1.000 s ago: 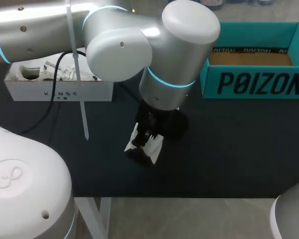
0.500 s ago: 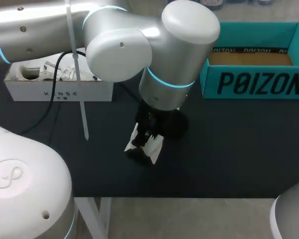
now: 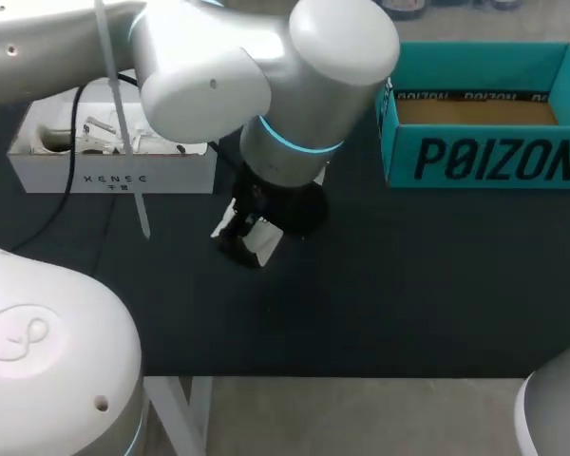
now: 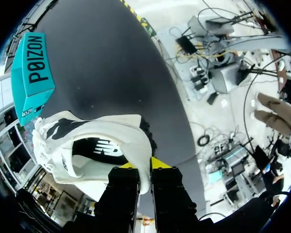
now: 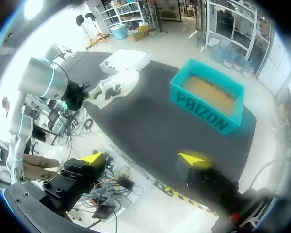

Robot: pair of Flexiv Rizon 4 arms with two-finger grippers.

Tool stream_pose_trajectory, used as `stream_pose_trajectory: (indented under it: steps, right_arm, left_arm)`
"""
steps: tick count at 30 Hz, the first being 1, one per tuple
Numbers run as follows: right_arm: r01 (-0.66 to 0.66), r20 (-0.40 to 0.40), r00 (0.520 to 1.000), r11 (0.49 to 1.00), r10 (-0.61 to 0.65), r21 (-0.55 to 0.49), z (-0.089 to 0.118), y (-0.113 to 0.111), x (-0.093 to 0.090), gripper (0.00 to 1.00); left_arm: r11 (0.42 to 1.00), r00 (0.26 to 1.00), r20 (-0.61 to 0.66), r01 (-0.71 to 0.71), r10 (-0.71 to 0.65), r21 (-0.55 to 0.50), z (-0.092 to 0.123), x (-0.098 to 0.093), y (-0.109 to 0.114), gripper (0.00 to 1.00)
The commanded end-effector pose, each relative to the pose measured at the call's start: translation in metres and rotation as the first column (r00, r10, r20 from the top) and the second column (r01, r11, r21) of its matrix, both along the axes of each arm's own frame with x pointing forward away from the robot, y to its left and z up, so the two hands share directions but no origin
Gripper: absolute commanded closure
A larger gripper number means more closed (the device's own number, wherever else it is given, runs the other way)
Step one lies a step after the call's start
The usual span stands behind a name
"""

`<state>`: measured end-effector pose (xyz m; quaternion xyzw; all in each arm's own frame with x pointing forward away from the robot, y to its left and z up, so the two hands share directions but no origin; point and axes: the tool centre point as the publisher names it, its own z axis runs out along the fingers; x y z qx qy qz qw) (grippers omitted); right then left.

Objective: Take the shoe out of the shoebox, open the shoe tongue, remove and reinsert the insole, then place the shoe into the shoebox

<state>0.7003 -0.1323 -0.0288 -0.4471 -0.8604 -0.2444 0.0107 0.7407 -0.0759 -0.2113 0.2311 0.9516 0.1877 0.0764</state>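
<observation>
My left gripper is shut on the heel rim of a white shoe with black marks, holding it above the black table. From the head view the shoe is mostly hidden under the left arm, and only a white edge shows below the gripper. The teal shoebox stands open at the back right, with only its brown floor showing inside. In the right wrist view the shoe hangs far ahead, well to the left of the shoebox. My right gripper is open with nothing between its fingers, off the table's front edge.
A white box with another white shoe in it stands at the back left, close behind my left arm. A black cable and a white strap hang from that arm over the table's left part.
My left arm has moved left and toward the back of the table, carrying the shoe with it. The right gripper has stayed open.
</observation>
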Motion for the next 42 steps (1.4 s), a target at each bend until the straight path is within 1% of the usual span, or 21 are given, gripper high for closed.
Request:
stream_pose_trajectory:
  steps: [1, 2, 4, 5, 6, 8, 9, 11, 13, 14, 16, 19, 42]
  right_arm:
    - [-0.002, -0.007, 1.0, 1.0, 0.002, -0.002, 0.002, 0.0, 0.003, 0.0]
    - [-0.002, -0.007, 1.0, 1.0, 0.002, -0.002, 0.002, 0.0, 0.003, 0.0]
    - [-0.002, -0.007, 1.0, 1.0, 0.002, -0.002, 0.002, 0.0, 0.003, 0.0]
    - [-0.002, -0.007, 1.0, 1.0, 0.002, -0.002, 0.002, 0.0, 0.003, 0.0]
    - [-0.002, -0.007, 1.0, 1.0, 0.002, -0.002, 0.002, 0.0, 0.003, 0.0]
    - [-0.002, -0.007, 1.0, 1.0, 0.002, -0.002, 0.002, 0.0, 0.003, 0.0]
    - [-0.002, -0.007, 1.0, 1.0, 0.002, -0.002, 0.002, 0.0, 0.003, 0.0]
    - [-0.002, -0.007, 1.0, 1.0, 0.002, -0.002, 0.002, 0.0, 0.003, 0.0]
    - [-0.002, -0.007, 1.0, 1.0, 0.002, -0.002, 0.002, 0.0, 0.003, 0.0]
    - [-0.002, -0.007, 1.0, 1.0, 0.002, -0.002, 0.002, 0.0, 0.003, 0.0]
    - [-0.002, -0.007, 1.0, 1.0, 0.002, -0.002, 0.002, 0.0, 0.003, 0.0]
    - [-0.002, -0.007, 1.0, 1.0, 0.002, -0.002, 0.002, 0.0, 0.003, 0.0]
    - [-0.002, -0.007, 1.0, 1.0, 0.002, -0.002, 0.002, 0.0, 0.003, 0.0]
  left_arm:
    - [0.992, 0.991, 0.081, 0.114, -0.11, -0.053, 0.029, 0.037, 0.084, 1.0]
    - [0.988, 0.985, 0.08, 0.155, -0.153, -0.024, 0.031, 0.045, 0.095, 1.0]
    - [0.976, 0.97, 0.114, 0.217, -0.213, -0.026, 0.035, 0.063, 0.122, 1.0]
    - [0.97, 0.965, 0.11, 0.242, -0.24, -0.009, 0.036, 0.071, 0.134, 1.0]
    - [0.967, 0.96, 0.118, 0.256, -0.256, 0.012, 0.037, 0.08, 0.147, 1.0]
    - [0.96, 0.951, 0.137, 0.282, -0.279, -0.003, 0.04, 0.096, 0.17, 1.0]
    - [0.958, 0.946, 0.15, 0.287, -0.288, 0.025, 0.042, 0.105, 0.181, 1.0]
    - [0.948, 0.932, 0.175, 0.318, -0.316, 0.017, 0.047, 0.119, 0.199, 1.0]
    - [0.944, 0.923, 0.2, 0.327, -0.327, 0.033, 0.053, 0.132, 0.214, 1.0]
    - [0.941, 0.92, 0.207, 0.337, -0.333, 0.017, 0.055, 0.138, 0.22, 1.0]
    - [0.943, 0.919, 0.215, 0.332, -0.33, 0.03, 0.059, 0.15, 0.229, 1.0]
    - [0.91, 0.886, 0.237, 0.414, -0.398, -0.02, 0.064, 0.165, 0.238, 1.0]
    - [0.91, 0.886, 0.237, 0.414, -0.398, -0.02, 0.064, 0.165, 0.238, 1.0]
